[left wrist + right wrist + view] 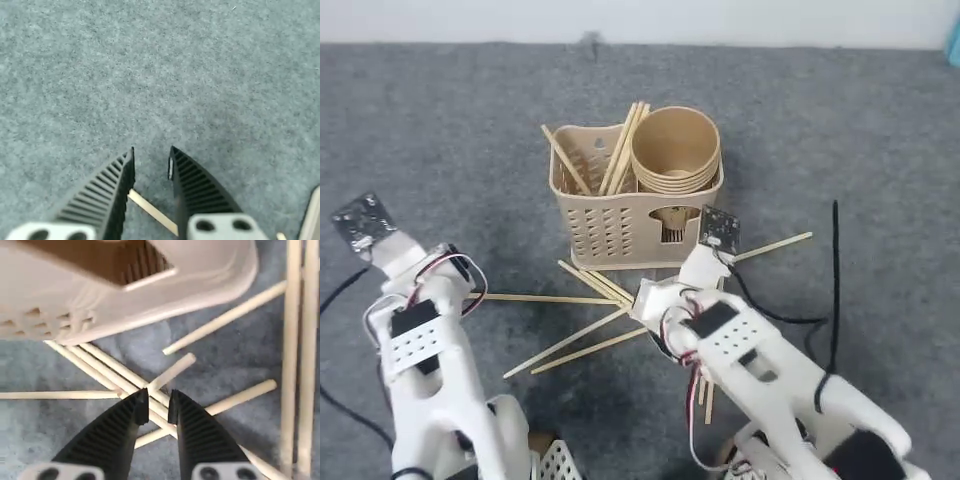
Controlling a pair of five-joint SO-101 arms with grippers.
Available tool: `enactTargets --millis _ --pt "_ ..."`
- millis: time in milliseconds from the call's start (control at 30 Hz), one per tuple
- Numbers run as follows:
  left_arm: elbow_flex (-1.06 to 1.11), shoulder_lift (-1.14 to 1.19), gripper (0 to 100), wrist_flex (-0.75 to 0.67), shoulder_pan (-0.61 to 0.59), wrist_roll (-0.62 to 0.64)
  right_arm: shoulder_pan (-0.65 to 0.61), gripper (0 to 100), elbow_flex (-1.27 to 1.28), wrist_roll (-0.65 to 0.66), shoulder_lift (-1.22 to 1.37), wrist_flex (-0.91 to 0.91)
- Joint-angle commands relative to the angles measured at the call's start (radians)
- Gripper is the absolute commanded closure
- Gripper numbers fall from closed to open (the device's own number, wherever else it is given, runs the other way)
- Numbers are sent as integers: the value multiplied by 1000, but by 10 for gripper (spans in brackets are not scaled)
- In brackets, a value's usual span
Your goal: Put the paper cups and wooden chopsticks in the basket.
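The beige basket [610, 225] stands mid-table with stacked paper cups [676, 150] and a few wooden chopsticks [620, 150] upright inside. Several loose chopsticks [582, 338] lie crossed on the grey carpet in front of it, and one [775, 246] lies to its right. My right gripper [157, 392] is open by a narrow gap, low over the crossing chopsticks [107, 372] just in front of the basket wall [150, 295]. My left gripper [151, 149] is open over bare carpet, with one chopstick [152, 212] lying beneath its fingers.
The left arm [420, 330] is at the front left, and the right arm [740, 345] at the front centre-right. A black cable [832, 290] runs along the right. Open carpet lies to the left and behind the basket.
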Motion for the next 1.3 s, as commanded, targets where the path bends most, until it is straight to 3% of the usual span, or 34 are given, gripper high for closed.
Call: enactTargets --millis 0,633,1167,1267 --pt "-42 0 891 -5 20 -14 16 912 -69 -12 4 18" --pt "-41 0 891 -3 23 -15 70 911 -51 -9 93 -122" --pt "-41 0 891 -3 20 -15 67 918 -91 -6 150 -101" --pt "-41 0 891 -3 20 -15 70 965 -91 -5 151 -101"
